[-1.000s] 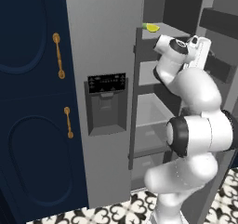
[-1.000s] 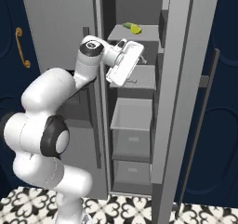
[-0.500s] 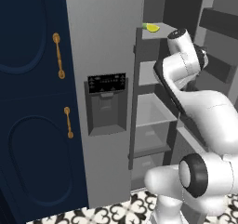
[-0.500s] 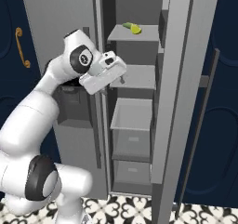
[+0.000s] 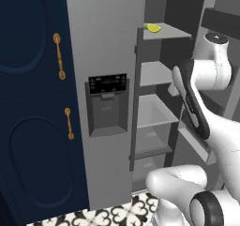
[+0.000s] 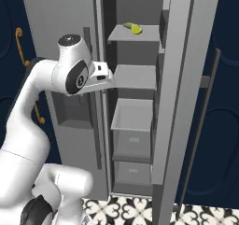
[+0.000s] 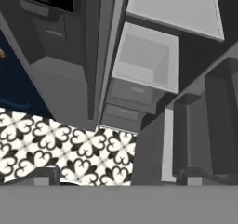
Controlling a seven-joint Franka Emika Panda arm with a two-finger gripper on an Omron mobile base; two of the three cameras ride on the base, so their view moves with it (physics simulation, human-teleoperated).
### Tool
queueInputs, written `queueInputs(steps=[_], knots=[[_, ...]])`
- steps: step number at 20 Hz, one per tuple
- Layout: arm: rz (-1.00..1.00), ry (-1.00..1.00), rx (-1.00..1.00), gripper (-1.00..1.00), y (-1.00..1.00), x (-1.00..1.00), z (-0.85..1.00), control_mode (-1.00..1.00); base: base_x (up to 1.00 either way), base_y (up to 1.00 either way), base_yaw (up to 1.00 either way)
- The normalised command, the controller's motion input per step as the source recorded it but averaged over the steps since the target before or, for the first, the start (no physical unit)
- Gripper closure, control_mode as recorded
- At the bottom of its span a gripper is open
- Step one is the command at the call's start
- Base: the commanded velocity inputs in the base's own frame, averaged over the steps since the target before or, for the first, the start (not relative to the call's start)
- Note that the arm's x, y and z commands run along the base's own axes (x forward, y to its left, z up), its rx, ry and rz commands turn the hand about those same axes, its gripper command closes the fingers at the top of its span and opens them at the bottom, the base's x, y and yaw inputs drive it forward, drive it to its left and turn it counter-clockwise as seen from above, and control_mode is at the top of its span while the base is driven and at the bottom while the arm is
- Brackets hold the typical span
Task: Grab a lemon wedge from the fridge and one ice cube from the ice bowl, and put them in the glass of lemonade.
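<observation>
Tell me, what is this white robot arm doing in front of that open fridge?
It is fetching a lemon wedge for a drink. The fridge has one door swung open, and the wedge lies on the top shelf inside. The arm's gripper hangs in front of the shelf below, open and holding nothing, so the wedge is not yet picked up.

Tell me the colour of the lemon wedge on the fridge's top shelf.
Yellow-green lemon wedge; right base view.
</observation>
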Motion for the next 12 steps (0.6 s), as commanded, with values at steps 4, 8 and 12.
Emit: queueInputs(steps=[4, 8, 12], knots=[[0.0, -0.09, 0.13, -1.0, 0.19, -0.97, 0.76, -1.0, 0.0, 0.0, 0.0], [-0.02, 0.0, 0.01, -1.0, 0.3, -0.39, 0.01, -1.0, 0.0, 0.0, 0.0], [-0.17, 0.18, 0.0, -1.0, 0.47, -0.1, -0.24, -1.0, 0.0, 0.0, 0.0]])
